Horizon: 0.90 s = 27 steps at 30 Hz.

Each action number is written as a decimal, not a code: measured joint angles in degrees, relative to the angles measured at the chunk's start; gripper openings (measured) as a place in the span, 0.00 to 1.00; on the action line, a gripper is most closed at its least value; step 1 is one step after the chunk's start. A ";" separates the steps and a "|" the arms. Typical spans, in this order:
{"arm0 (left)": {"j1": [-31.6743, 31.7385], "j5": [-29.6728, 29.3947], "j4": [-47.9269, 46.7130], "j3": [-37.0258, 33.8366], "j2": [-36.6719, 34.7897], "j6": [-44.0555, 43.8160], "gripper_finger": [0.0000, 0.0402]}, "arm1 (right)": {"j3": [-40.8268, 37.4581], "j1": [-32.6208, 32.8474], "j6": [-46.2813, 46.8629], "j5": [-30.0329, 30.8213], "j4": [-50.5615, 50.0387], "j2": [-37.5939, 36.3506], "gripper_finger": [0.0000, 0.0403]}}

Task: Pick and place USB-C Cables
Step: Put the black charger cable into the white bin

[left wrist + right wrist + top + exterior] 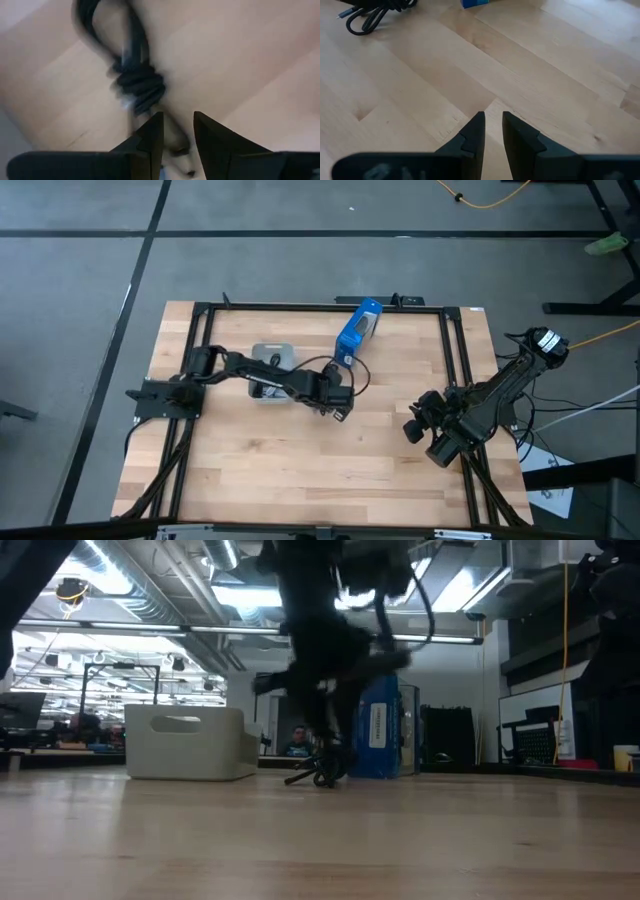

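A black USB-C cable bundle, wound round its middle, is at table level under my left gripper, near the table's middle. It also shows in the low view and the right wrist view. My left gripper points down with a narrow gap between its fingers. My right gripper waits shut and empty above the table's right side. Other cables show in the light grey bin. My left gripper comes from above, pointing down, and is still part open above the black cable, holding nothing yet. The wound bundle lies just beyond the fingertips. The bundle is on the table.
A light grey bin stands left of my left gripper, partly under the left arm. A blue box stands near the far edge. A black frame runs round the table. Bare wood lies toward the near edge.
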 joint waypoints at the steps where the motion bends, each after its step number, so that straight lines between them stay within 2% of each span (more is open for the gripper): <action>1: -0.02 0.00 -0.53 0.00 0.89 -0.42 0.25 | 0.00 0.00 0.00 0.00 0.01 -0.02 0.17; 11: 0.08 1.11 0.87 0.09 3.90 -3.00 0.25 | 0.00 0.00 -0.02 0.84 0.13 0.09 0.17; 18: -0.65 11.15 3.16 0.04 3.90 -3.24 0.25 | 0.00 0.00 -0.02 0.87 0.13 0.09 0.17; 23: -3.23 13.23 3.11 0.04 3.90 -3.25 0.24 | -0.01 0.00 -0.02 0.87 0.13 0.09 0.17; 27: -6.04 14.21 2.97 0.04 3.90 -3.14 0.19 | -0.02 0.00 -0.02 0.88 0.13 0.09 0.17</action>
